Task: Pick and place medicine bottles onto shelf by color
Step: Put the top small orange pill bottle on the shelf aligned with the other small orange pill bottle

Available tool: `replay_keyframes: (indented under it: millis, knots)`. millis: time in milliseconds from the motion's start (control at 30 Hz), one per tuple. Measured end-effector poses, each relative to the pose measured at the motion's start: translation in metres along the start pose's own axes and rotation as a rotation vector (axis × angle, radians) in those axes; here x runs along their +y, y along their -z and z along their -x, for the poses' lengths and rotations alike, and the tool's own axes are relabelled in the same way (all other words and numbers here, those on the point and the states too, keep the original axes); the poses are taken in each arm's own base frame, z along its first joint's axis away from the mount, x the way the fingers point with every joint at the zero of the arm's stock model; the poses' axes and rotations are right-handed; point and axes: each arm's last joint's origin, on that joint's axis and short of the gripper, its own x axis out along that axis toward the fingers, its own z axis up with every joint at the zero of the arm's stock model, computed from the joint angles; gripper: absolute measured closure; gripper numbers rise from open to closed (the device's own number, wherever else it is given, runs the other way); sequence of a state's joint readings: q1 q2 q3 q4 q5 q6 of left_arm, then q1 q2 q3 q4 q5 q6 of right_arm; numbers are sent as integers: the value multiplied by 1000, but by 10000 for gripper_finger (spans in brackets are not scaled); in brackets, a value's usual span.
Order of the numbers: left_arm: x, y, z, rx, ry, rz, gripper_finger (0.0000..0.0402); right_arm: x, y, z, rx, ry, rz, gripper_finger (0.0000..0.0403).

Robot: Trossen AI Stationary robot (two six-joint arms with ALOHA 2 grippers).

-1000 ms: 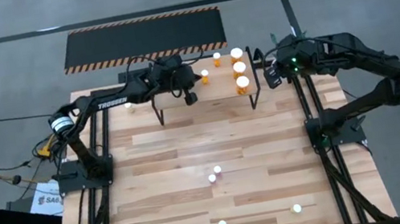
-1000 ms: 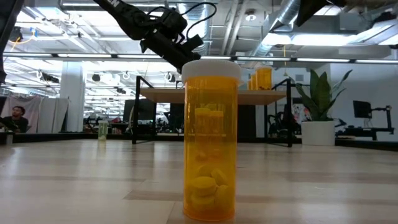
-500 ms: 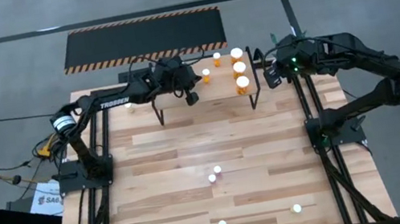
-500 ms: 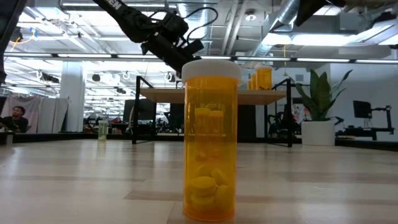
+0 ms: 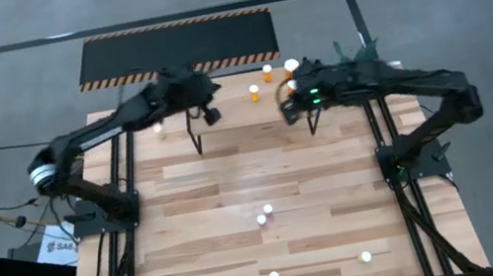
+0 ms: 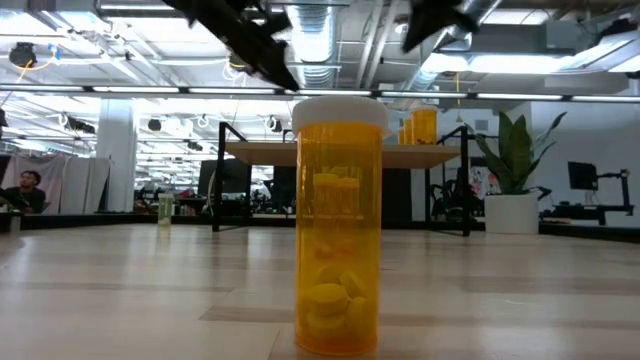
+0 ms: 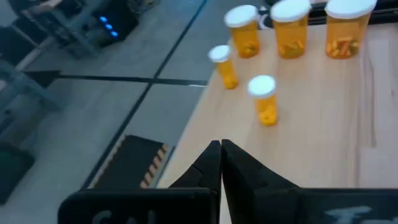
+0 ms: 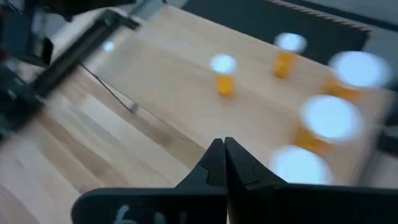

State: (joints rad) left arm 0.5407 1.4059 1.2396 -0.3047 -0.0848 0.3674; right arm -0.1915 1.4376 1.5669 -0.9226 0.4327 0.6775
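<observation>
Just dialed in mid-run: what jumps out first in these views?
A big orange bottle of pills stands right in front of the low camera, filling that view. Five orange bottles stand on the shelf at the table's far edge. Both arms hang over the shelf, left gripper and right gripper shut and empty.

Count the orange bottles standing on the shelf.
5. Three large bottles stand in a row at one end of the shelf. Two small bottles stand apart from the row, toward the shelf's middle. Others may be out of view.
</observation>
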Motion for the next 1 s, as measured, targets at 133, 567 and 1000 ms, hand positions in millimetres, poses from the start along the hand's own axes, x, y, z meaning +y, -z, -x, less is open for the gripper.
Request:
replay_keyframes:
  millis: [133,567,1000]
  knots:
    - [19,3,36,19,-28,5,401,21,-6,-43,-55,-45,-76,400]
    - [38,12,87,-4,18,21,401,86,-11,-151,-130,6,-141,401]
    - [35,20,90,66,63,-7,401,93,25,-209,-184,305,-172,400]
